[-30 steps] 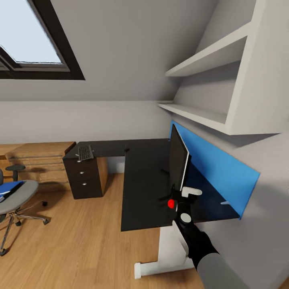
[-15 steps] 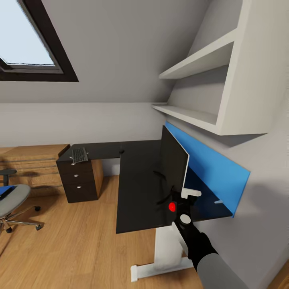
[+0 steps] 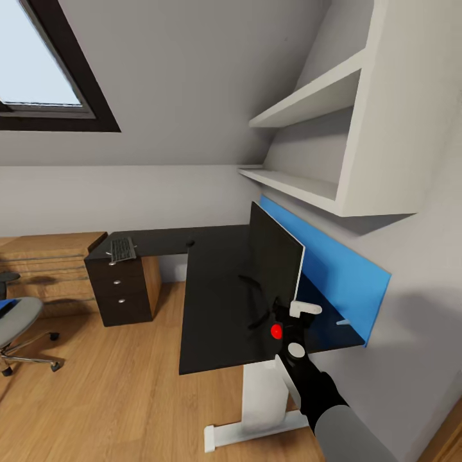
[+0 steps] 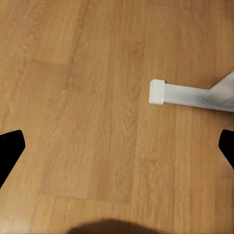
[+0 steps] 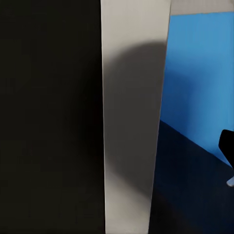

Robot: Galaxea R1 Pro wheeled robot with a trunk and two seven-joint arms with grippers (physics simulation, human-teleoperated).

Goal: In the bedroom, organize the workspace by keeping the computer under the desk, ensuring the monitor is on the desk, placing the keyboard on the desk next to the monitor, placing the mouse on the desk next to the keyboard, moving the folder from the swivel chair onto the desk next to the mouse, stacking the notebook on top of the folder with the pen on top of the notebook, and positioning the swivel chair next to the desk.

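The counter (image 3: 215, 301) has a glossy black top on smooth white legs; its drawer unit (image 3: 122, 289) looks matt black with small shiny metal knobs. The monitor (image 3: 273, 263) shows a dark, smooth front and a pale silvery edge. The floor (image 3: 109, 391) is warm, lightly grained wood. The wall panel (image 3: 333, 276) is flat matt blue.

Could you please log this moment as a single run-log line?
right pincer: at wide black flat monitor, grip unclear | monitor: upright on glossy black L-shaped desk | flat black keyboard: desk's far end | left pincer: open over floor
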